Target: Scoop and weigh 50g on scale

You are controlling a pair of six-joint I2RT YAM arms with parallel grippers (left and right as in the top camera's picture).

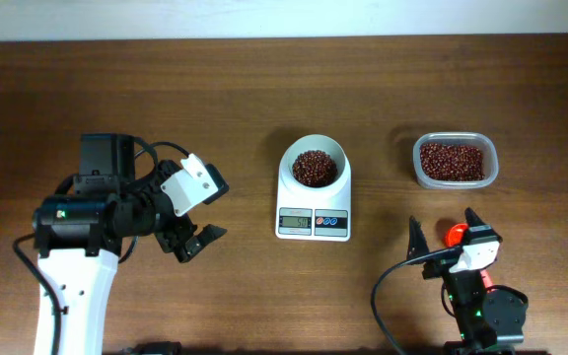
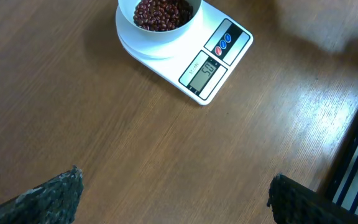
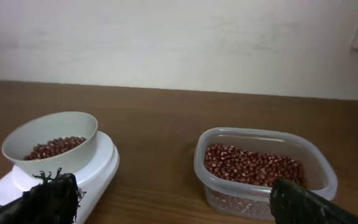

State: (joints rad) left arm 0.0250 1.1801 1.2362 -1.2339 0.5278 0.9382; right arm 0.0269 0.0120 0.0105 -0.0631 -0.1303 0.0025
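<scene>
Left gripper (image 1: 215, 210) and right gripper (image 1: 443, 226) both stand with jaws spread wide, and neither grips anything that I can make out. A small red-orange object (image 1: 454, 235) shows by the right one's fingers from overhead, and I cannot tell what it is.

The table (image 1: 264, 306) carries everything. The left arm (image 1: 67, 266) and right arm (image 1: 481, 316) sit at its near edge, both well apart from the scale (image 1: 313, 223), which stands mid-table. The clear tub (image 1: 418, 166) is to the scale's right, just beyond the right gripper. One white bowl (image 1: 287, 161) rests on the scale's platform, and the heap of beans (image 1: 315, 168) to be weighed lies inside it. A second heap, the spare beans (image 1: 452, 161), covers the tub's floor. Smallest are the display (image 2: 202, 68) (its digits look like 50, though they are small), the red button (image 2: 219, 50) and the two blue buttons (image 2: 227, 40).

By that reading the weighing looks about done, so the risk is disturbance. An arm swinging across could knock the bowl or press the platform, shifting the reading or spilling beans. A further scoop would overshoot.

Counts: two grippers, two arms, one scale, one bowl, one tub, two heaps, three buttons.
</scene>
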